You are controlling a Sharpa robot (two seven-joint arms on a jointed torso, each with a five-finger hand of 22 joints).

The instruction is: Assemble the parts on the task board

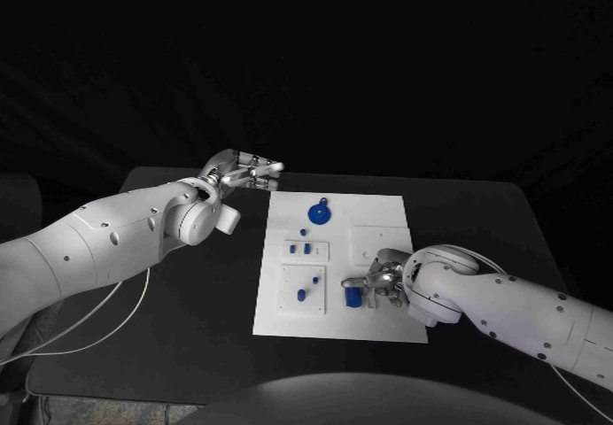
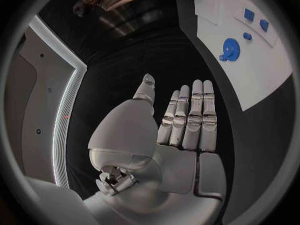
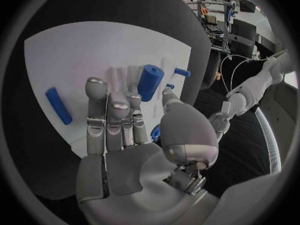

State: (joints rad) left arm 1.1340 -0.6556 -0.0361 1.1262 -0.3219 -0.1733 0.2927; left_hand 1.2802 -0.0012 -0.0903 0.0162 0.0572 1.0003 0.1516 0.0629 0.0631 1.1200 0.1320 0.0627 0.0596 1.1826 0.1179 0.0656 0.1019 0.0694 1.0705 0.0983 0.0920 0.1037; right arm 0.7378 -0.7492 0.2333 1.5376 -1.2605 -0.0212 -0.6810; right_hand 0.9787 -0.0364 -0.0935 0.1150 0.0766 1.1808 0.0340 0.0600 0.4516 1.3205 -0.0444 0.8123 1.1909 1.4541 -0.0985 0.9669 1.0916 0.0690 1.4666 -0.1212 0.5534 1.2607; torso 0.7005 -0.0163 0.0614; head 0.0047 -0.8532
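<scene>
The white task board (image 1: 384, 217) lies in the middle of the black table. A round blue part (image 1: 320, 212) sits near its far end, and small blue pieces (image 1: 304, 249) stand in a raised block at mid-board. My right hand (image 1: 386, 279) hovers over the board's near right corner, fingers curled. An upright blue cylinder (image 3: 150, 82) stands just past its fingertips (image 3: 132, 99), beside the thumb; contact is unclear. A blue bar (image 3: 58, 105) lies further off on the board. My left hand (image 1: 243, 171) is off the board's far left corner, fingers straight, holding nothing.
A second raised block holds another small blue piece (image 1: 303, 292) at the near left of the board. A small blue peg (image 3: 182, 72) lies beyond the cylinder. In the left wrist view the round blue part (image 2: 230, 49) lies on the board (image 2: 269, 70). Bare black table (image 1: 191, 292) surrounds the board.
</scene>
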